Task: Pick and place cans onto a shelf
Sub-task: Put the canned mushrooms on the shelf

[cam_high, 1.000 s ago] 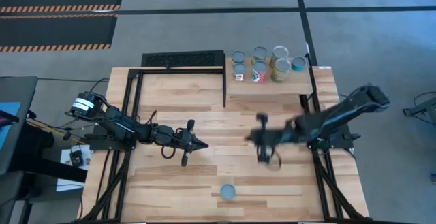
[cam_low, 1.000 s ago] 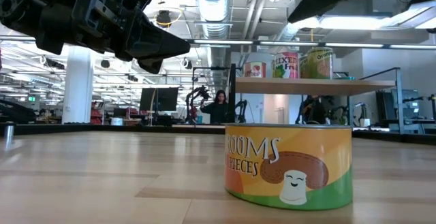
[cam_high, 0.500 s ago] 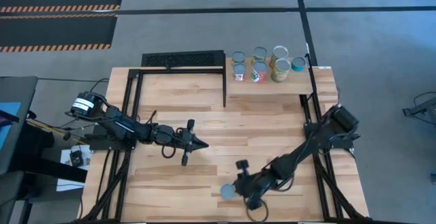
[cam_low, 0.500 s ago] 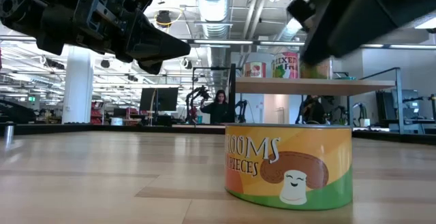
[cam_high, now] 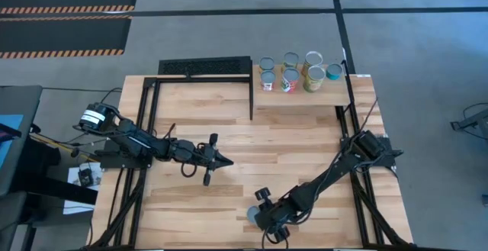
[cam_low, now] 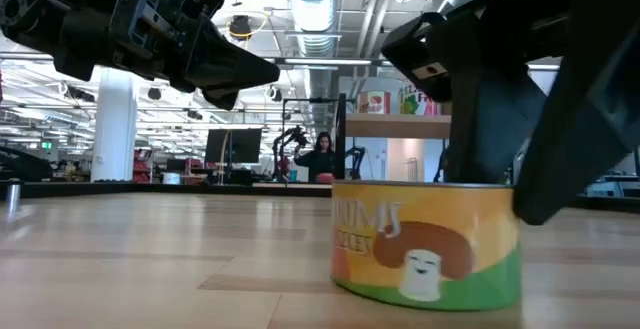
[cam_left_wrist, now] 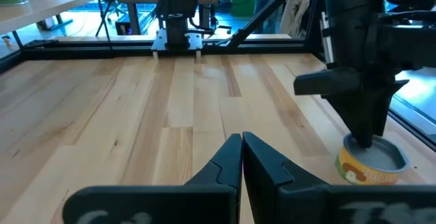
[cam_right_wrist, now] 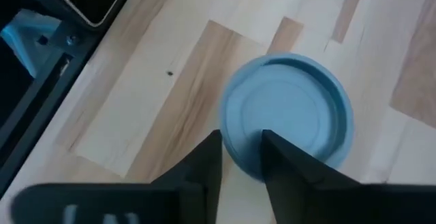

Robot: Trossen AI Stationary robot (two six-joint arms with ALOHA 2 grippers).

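Note:
One can (cam_high: 253, 214) with a pale blue top and a yellow mushroom label (cam_low: 425, 249) stands upright on the table near its near edge. My right gripper (cam_high: 264, 215) is over the can's right side, pointing down, its fingers only a narrow gap apart (cam_right_wrist: 242, 146). My left gripper (cam_high: 227, 162) is shut and empty above the middle of the table, and it also shows in the left wrist view (cam_left_wrist: 242, 146). Several more cans (cam_high: 293, 74) stand on the shelf (cam_high: 320, 96) at the far right. My right gripper comes at the can from above, slanting in from the table's right. Its fingertips (cam_left_wrist: 361, 141) straddle the can's rim, one over the top and one outside, too close together to span the can. The can stands upright with its base on the table.
A black perforated rack (cam_high: 204, 66) stands at the far edge, left of the shelf. Black frame bars (cam_high: 252, 98) run along the shelf and both table sides. Bare wood lies between the two grippers. A person shows in the room behind (cam_low: 322, 154).
My right gripper has swung from the table's middle toward the near edge and left, coming down onto the can. The can has turned a little about its upright axis and shifted slightly, still standing on the table.

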